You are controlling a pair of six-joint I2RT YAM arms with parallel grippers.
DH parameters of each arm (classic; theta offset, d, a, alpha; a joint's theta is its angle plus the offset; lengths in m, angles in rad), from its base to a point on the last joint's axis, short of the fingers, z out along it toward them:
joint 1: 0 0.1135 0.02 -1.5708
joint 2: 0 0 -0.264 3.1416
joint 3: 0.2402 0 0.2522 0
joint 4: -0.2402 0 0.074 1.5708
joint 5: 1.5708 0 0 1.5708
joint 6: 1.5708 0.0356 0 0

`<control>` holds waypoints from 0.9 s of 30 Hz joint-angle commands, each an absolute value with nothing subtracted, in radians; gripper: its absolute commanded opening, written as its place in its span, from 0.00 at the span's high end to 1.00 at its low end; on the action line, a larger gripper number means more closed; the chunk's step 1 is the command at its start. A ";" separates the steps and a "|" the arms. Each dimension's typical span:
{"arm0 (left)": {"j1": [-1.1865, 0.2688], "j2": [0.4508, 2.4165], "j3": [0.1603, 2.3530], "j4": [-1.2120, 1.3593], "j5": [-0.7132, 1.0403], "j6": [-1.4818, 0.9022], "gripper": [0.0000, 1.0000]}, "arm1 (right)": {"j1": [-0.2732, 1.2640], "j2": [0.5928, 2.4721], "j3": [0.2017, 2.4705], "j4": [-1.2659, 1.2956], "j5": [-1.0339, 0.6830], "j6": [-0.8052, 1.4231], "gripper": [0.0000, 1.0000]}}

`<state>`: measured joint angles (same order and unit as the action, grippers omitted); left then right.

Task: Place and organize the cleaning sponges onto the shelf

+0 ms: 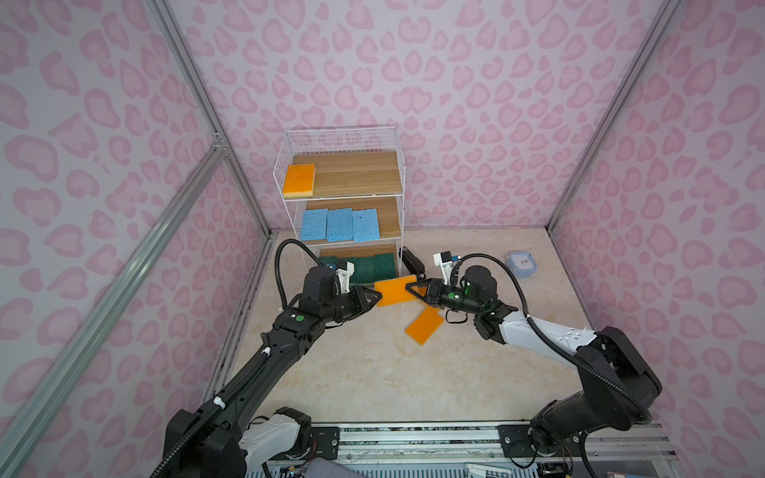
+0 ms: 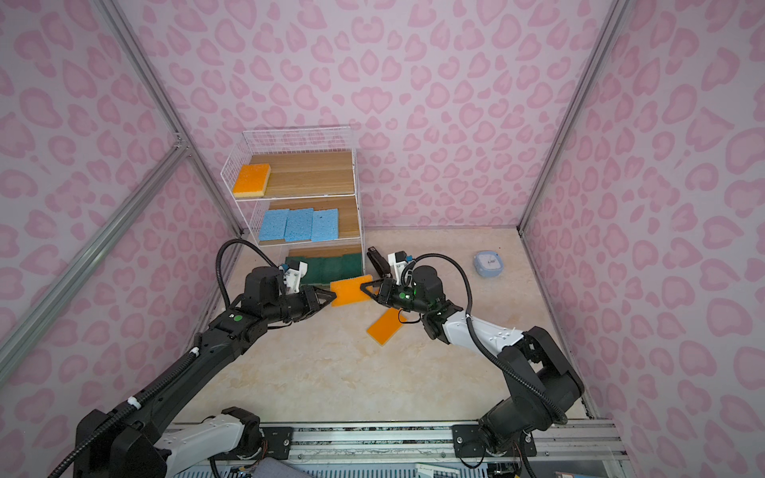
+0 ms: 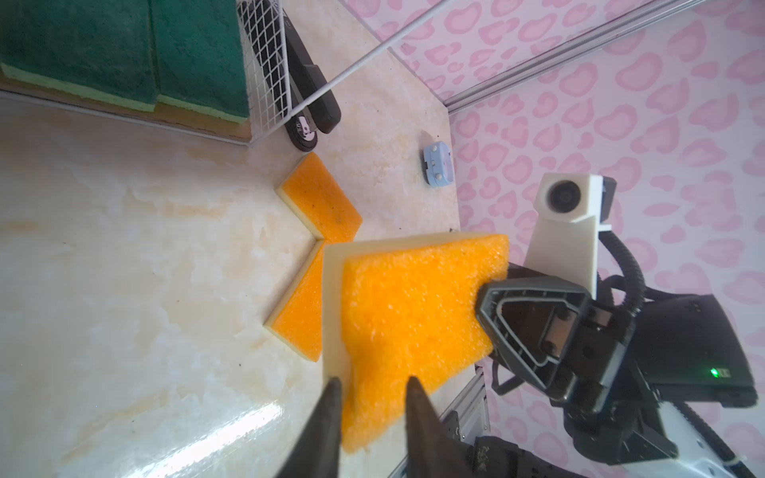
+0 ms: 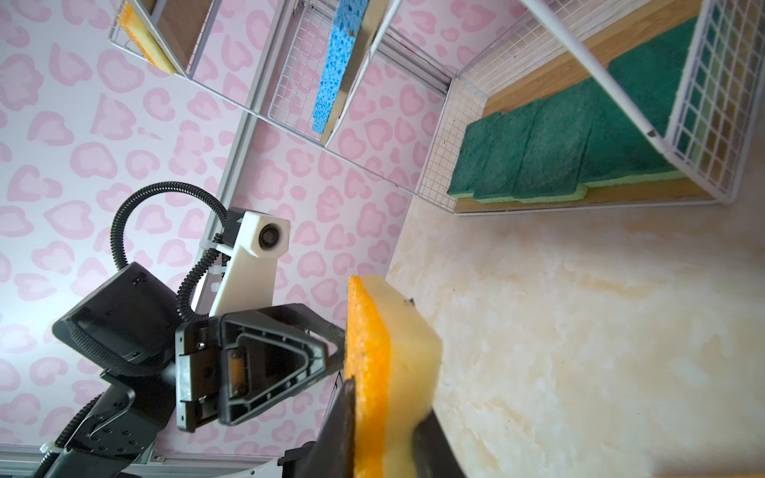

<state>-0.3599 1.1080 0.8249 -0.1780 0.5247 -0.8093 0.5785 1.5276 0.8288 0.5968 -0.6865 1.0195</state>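
Clamped on one end of the held orange sponge (image 1: pixel 393 291) with the right gripper (image 4: pixel 385 409) — plain in the right wrist view, one finger on the orange face, one on the pale underside; at the opposite end, the left gripper (image 3: pixel 370 385) with fingers parted, straddling the edge in the left wrist view, contact impossible to judge; in both top views only two black tips meeting the sponge from either side, raised off the table (image 1: pixel 372 372) just in front of the shelf (image 1: pixel 343 138); on its top board, a lone orange sponge (image 1: pixel 299 179); on the middle board, three blue sponges (image 1: pixel 339 224) side by side; on the bottom board, dark green sponges (image 4: pixel 550 136) in a row, pale undersides visible from the wrist cameras alone; flat on the table in the left wrist view, a near loose sponge (image 3: pixel 300 314) and a far loose sponge (image 3: pixel 318 198), both orange, corner to corner — the far one mostly hidden under the right gripper from above; beside the shelf's right foot, a black stapler (image 1: pixel 414 263); well apart to the right, a pale-blue case (image 1: pixel 520 263).
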 commanded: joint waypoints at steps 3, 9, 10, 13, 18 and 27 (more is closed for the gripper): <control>-0.329 1.037 0.786 -0.044 0.603 -0.820 0.18 | 0.557 1.541 0.859 0.649 -0.757 1.045 0.80; -0.293 1.008 0.719 0.127 0.668 -0.908 0.32 | 0.535 1.583 0.904 0.740 -0.860 1.126 0.81; -0.292 1.005 0.715 0.153 0.670 -0.920 0.35 | 0.537 1.595 0.912 0.774 -0.876 1.152 0.81; -0.291 1.006 0.712 0.213 0.669 -0.943 0.44 | 0.537 1.629 0.922 0.881 -0.902 1.232 0.81; -0.288 1.021 0.723 0.239 0.661 -0.950 0.53 | 0.538 1.660 0.943 0.944 -0.919 1.283 0.81; -0.220 1.039 0.695 0.238 0.673 -0.939 0.57 | 0.540 1.656 0.950 0.924 -0.938 1.273 0.81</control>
